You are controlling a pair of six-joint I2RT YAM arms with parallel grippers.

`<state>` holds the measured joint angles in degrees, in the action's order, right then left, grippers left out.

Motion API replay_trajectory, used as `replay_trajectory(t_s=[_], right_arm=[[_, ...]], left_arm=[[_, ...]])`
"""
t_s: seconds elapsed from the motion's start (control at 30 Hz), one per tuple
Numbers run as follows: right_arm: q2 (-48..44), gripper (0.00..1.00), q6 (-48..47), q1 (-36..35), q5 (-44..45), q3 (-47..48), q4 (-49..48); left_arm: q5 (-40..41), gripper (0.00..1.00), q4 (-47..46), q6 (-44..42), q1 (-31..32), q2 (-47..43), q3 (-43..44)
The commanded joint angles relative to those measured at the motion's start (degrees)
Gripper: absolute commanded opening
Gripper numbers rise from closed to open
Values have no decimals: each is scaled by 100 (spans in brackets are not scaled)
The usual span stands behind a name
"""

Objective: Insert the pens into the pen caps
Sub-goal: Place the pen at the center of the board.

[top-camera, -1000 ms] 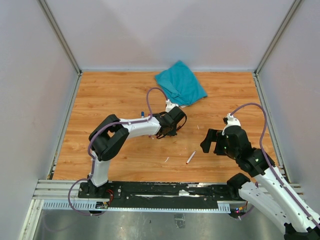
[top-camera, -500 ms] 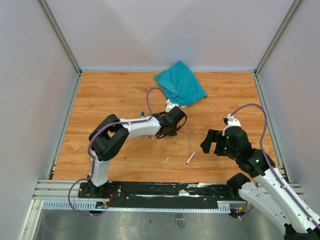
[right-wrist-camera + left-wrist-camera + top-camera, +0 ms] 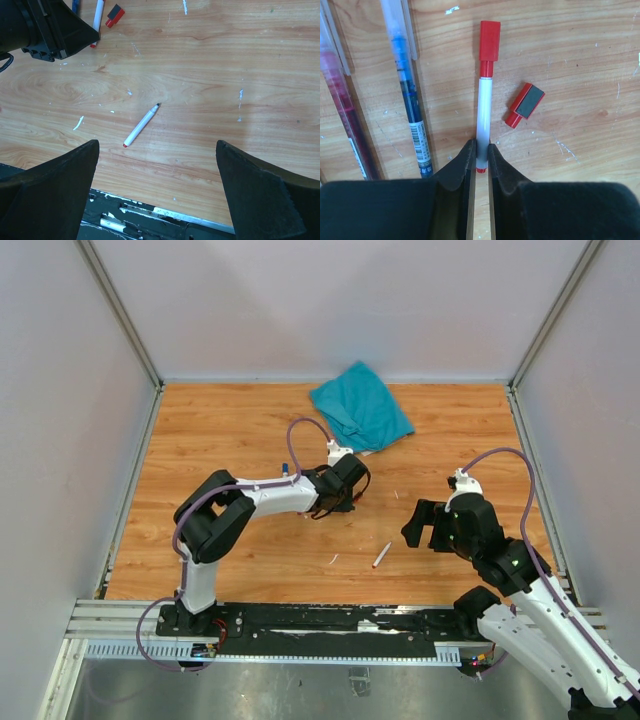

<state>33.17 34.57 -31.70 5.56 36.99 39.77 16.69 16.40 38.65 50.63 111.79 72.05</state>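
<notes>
Wooden desk, we log: left end effector clamped on red-capped pen, loose red cap at its 3 o'clock. Over uncapped pen at desk's 5 o'clock, right end effector spread wide.

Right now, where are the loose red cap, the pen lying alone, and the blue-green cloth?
loose red cap (image 3: 525, 104): left wrist view, on its grey flat face.
pen lying alone (image 3: 141, 125): right wrist view, middle of its white barrel.
blue-green cloth (image 3: 362, 410): top view, middle of the fabric.
</notes>
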Motion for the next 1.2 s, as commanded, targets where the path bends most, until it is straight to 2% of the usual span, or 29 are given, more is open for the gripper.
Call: replay_trajectory(t_s=[0.0,0.17,0.33,0.57,0.9,1.17], right_arm=[[-13,100,59,112,121,-57,101],[11,100,77,112,105,-79,88],[-15,100,68,112,94,-71,109],[-55,100,50,114,146,-53,153],[19,100,23,113,301,-60,157],[-10,100,-130,112,201,-48,197]], left_arm=[[-75,15,-154,405,-27,-295,-385],[44,15,-298,655,-27,-438,-601],[30,23,-303,683,-27,-360,-544],[32,28,-314,626,-27,-484,-557],[142,34,-217,-89,-14,-1073,-541],[-164,32,-263,-1267,22,-882,-233]])
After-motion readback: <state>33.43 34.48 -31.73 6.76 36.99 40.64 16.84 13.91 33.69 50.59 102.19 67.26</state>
